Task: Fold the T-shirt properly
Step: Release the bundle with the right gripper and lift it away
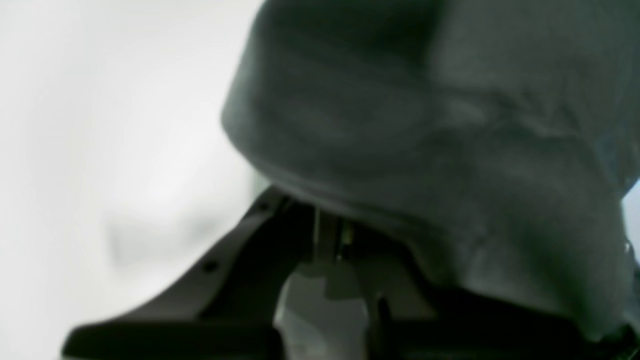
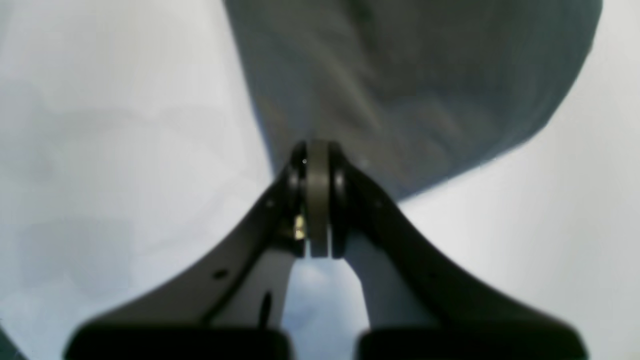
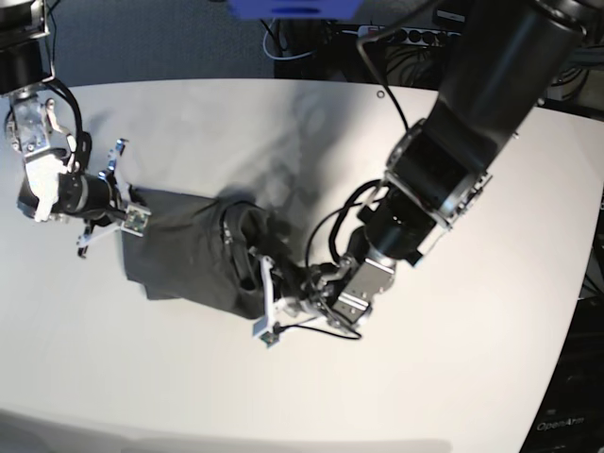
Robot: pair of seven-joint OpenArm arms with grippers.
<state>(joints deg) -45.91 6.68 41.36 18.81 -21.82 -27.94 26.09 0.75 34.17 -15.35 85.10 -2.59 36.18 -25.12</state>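
The right gripper [image 2: 317,150] is closed above the T-shirt [image 2: 400,85], not holding it: in the right wrist view its two black fingers [image 2: 295,170] meet at the tips, with a thin pale band pressed between them, and the dark grey cloth starts beyond those tips and fans away ahead of them, lying loose over the white table [image 2: 100,150]. In the base view this same gripper [image 3: 132,219] sits at one corner of the T-shirt [image 3: 189,255], hovering above its edge, and the cloth stretches away from it toward the other arm.

The left gripper [image 1: 330,235] is mostly buried. In the left wrist view, a thick rounded fold of the T-shirt [image 1: 425,150] lies over and just ahead of its tips, covering the finger on one side; the other black finger [image 1: 225,260] shows bare. Whether the fingers are closed on the fabric cannot be told from this blurred view. In the base view the left gripper [image 3: 269,307] is at the opposite end of the cloth, its black fingers at the bunched, rolled-up edge there.

Between the two grippers the T-shirt lies as a crumpled band on the table [image 3: 425,377], flatter near the right gripper and gathered into a dark hollow fold close to the left one.
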